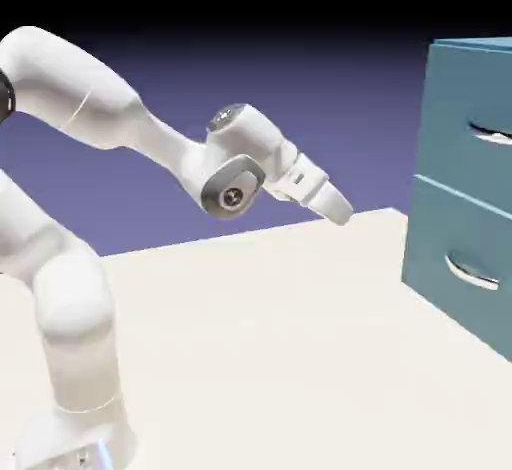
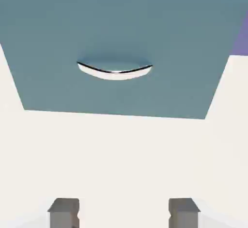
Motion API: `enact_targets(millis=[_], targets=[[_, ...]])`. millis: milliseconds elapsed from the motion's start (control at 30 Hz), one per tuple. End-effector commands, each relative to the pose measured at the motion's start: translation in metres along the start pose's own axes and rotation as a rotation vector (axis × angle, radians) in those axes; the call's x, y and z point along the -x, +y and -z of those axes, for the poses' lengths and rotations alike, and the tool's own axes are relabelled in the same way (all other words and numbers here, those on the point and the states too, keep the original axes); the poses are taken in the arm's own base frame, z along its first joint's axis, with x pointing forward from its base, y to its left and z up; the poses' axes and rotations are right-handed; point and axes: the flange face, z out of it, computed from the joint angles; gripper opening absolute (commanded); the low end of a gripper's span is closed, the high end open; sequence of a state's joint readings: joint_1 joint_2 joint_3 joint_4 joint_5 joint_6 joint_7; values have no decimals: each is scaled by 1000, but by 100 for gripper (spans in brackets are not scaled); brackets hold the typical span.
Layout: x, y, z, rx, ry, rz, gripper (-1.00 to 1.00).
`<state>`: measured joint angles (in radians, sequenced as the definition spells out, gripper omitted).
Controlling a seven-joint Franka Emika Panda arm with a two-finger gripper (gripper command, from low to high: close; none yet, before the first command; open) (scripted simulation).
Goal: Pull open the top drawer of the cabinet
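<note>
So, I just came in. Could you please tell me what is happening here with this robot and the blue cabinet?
The white robot arm is meant to pull open the top drawer of the cabinet. Right now it handles nothing: its jaws stand open, apart from the cabinet, with nothing between them. Both drawers are closed. The hand tilts downward, and its camera looks toward the handle of the lower drawer, so the pulling has not begun.
</note>
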<state>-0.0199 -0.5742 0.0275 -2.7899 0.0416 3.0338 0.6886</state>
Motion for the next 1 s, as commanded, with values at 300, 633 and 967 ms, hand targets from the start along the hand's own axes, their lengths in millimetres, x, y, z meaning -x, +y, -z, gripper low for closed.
enact_targets(millis=[300,633,967], targets=[[-72,-29,48,-28,185,152,0],[-115,-63,88,-37,346,339,0],[-136,-104,106,-32,477,555,0]])
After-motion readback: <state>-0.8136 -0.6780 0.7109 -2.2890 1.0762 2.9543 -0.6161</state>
